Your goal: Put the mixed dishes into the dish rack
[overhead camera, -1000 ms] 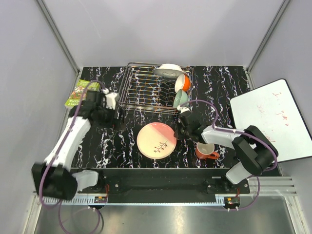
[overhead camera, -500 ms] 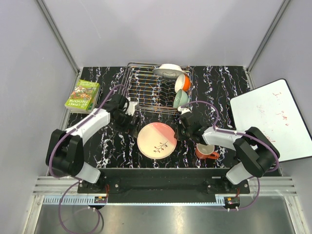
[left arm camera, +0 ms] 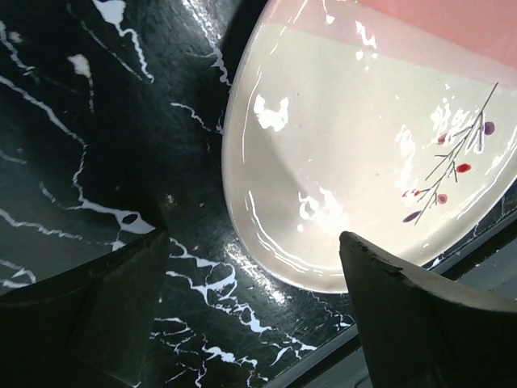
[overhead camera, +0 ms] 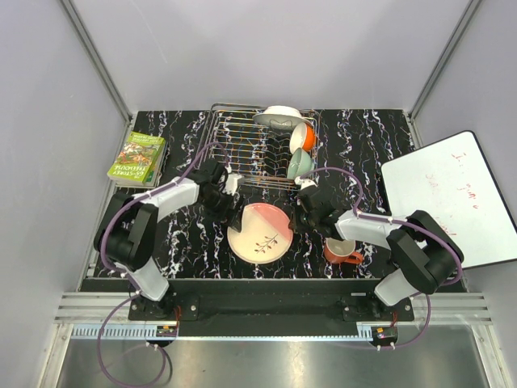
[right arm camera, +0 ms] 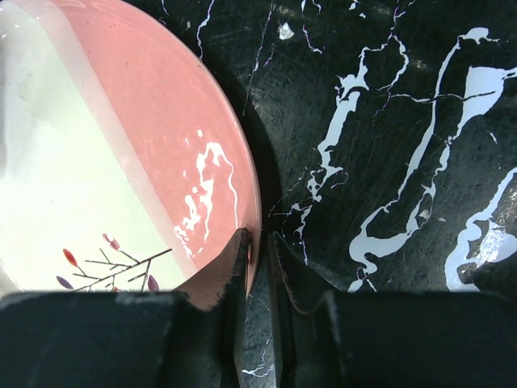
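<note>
1. Black bench [overhead camera: 371,145] with white marble veining, closed in by pale grey walls; a green book [overhead camera: 137,158] lies at its far left corner and a whiteboard [overhead camera: 448,198] leans off its right side.
2. The dish rack [overhead camera: 234,153], silver wire, stands at the back centre of the bench; its left part is bare wire, its right end carries dishes.
3. In the rack's right end: the white round plate [overhead camera: 281,115] at the back corner; the orange bowl [overhead camera: 304,135] on edge just in front of it; the pale green bowl [overhead camera: 300,163] on edge nearest the rack's front.
4. The peach-pink plate [overhead camera: 259,231] lies flat on the bench in front of the rack, between the two arms; its twig motif sits toward the near side.
5. The orange mug [overhead camera: 342,251] stands upright on the bench, right of the plate and close to the right arm's forearm; its handle points right.
6. The left claw [overhead camera: 229,208] hangs over the plate's far left edge; in the left wrist view the left claw [left arm camera: 252,238] is spread wide, its fingers [left arm camera: 121,307] dark at either lower corner, with the plate's [left arm camera: 339,145] pale rim and bare bench between them; it holds nothing.
7. The right claw [overhead camera: 300,220] is at the plate's right edge; in the right wrist view the right claw [right arm camera: 258,238] is drawn nearly together, one finger over the plate [right arm camera: 97,162], the other outside on the bench side, pinching the pink rim between them.
</note>
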Robot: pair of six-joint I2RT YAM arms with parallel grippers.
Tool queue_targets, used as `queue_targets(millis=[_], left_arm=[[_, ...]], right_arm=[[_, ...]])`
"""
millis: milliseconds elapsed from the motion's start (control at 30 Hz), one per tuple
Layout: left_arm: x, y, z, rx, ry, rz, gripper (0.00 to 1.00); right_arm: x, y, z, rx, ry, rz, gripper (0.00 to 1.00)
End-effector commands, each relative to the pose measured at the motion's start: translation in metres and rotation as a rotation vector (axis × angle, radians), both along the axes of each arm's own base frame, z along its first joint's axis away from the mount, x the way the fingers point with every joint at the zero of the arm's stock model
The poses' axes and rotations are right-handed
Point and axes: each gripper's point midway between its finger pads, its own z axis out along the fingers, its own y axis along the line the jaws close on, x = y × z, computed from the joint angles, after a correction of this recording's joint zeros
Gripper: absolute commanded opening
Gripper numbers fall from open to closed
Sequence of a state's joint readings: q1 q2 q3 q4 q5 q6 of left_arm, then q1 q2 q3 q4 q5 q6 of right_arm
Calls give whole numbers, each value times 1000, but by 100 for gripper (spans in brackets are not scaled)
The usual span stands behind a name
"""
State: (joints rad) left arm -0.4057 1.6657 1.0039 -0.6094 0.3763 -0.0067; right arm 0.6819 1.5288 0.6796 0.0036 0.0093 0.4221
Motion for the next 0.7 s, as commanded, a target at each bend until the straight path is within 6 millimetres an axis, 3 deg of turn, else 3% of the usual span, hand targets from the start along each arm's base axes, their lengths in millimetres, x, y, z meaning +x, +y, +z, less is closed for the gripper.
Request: queue_targets(millis=[0, 67, 233, 533, 633, 667], left_arm=[[9, -15, -4, -50, -2, -12, 88], [10, -18, -7, -56, 6, -16, 86], [8, -23, -18, -70, 52, -36, 61], [-1, -27, -27, -88, 79, -96, 46], [-2, -30, -26, -108, 84, -112, 31], [-4, -30, -26, -112, 88, -120, 20]], right_arm=[[-2, -2, -3, -18, 6, -10, 20], [-3, -2, -3, -17, 10, -9, 20], [-3, 1, 3, -2, 5, 0, 20], [-3, 5, -1, -2, 21, 8, 19], [-4, 8, -1, 9, 31, 25, 19], [-5, 7, -1, 7, 31, 24, 19]])
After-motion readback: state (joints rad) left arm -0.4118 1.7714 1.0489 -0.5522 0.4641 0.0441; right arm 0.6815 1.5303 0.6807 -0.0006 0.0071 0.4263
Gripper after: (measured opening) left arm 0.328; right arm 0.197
